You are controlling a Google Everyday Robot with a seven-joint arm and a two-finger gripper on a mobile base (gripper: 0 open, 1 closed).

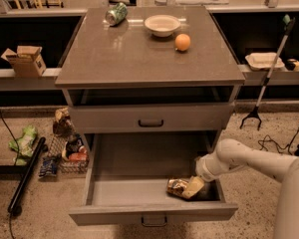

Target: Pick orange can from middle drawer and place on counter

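Note:
The orange can (pixel 175 186) lies on its side on the floor of the open middle drawer (pixel 124 190), near its front right corner. My gripper (pixel 193 186) reaches down into the drawer from the right on a white arm (pixel 249 161) and sits right against the can's right end, partly covering it. The counter (pixel 134 59) is the grey-brown cabinet top above the drawers.
On the counter are a green-and-silver can (pixel 116 13), a white bowl (pixel 162 25) and an orange fruit (pixel 182 42). A shut drawer front (pixel 150 117) sits above the open drawer. A basket of clutter (pixel 67 151) and a black pole (pixel 25 176) lie on the floor at left.

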